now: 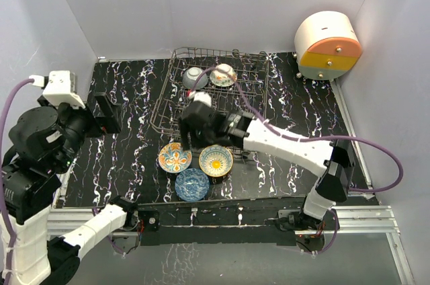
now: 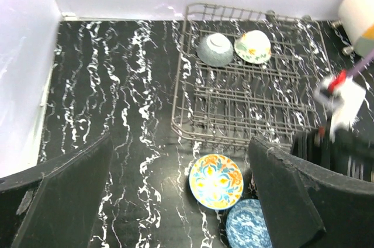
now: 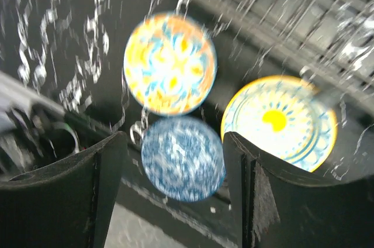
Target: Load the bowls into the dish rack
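Note:
The dark wire dish rack [image 1: 161, 107] stands at the back middle of the table. It holds a grey bowl [image 1: 194, 77] and an orange-green floral bowl [image 1: 222, 74], both upside down. On the table in front lie the orange-blue floral bowl [image 1: 175, 158], the yellow sunflower bowl [image 1: 216, 160] and the blue bowl [image 1: 192, 184]. My right gripper [image 1: 191, 138] hovers open above these three; in its blurred wrist view the blue bowl [image 3: 183, 158] lies between the open fingers [image 3: 99, 183]. My left gripper [image 1: 102, 114] is open and empty at the left, away from the bowls.
A round white, orange and yellow container [image 1: 327, 44] stands at the back right corner. White walls close in the left, back and right. The three loose bowls sit near the table's front edge [image 1: 201, 206]. The right arm [image 2: 345, 102] shows in the left wrist view.

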